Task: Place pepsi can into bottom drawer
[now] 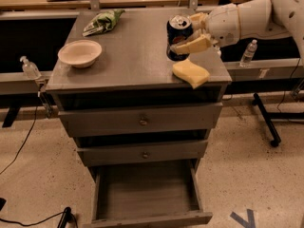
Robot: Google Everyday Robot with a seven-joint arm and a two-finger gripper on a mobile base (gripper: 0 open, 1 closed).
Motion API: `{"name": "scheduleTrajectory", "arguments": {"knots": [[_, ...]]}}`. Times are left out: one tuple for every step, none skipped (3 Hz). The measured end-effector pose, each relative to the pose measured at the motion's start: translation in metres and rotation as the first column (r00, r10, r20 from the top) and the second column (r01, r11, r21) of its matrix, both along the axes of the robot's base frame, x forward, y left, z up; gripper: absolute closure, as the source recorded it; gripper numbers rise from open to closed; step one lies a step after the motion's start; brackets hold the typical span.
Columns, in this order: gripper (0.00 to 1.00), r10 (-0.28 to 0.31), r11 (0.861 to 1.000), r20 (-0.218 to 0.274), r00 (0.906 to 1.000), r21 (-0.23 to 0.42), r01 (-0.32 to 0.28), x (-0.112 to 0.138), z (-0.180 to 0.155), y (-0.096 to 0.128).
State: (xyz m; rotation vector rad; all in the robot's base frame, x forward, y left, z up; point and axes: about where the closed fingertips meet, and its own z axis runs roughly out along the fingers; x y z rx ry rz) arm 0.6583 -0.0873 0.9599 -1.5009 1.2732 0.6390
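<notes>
The pepsi can (178,36), dark blue with a silver top, is held upright just above the right side of the cabinet top (137,56). My gripper (192,32) is shut on the can, coming in from the right on the white arm, with one finger (194,45) across the can's front and the other (197,18) behind it. The bottom drawer (147,194) is pulled open below, a wide shallow grey tray with nothing inside.
A yellow sponge (190,72) lies just in front of the can. A white bowl (80,52) sits at the left, a green bag (103,22) at the back left. The two upper drawers (142,121) are closed. A water bottle (248,52) stands to the right.
</notes>
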Motion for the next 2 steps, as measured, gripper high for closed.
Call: {"name": "scheduleTrajectory", "arguments": {"knots": [[1.0, 0.014, 0.997, 0.063, 0.9979, 0.08, -0.019, -0.023, 0.028, 0.008], [1.0, -0.038, 0.966, 0.228, 0.973, 0.257, -0.022, -0.073, 0.088, 0.016]]}}
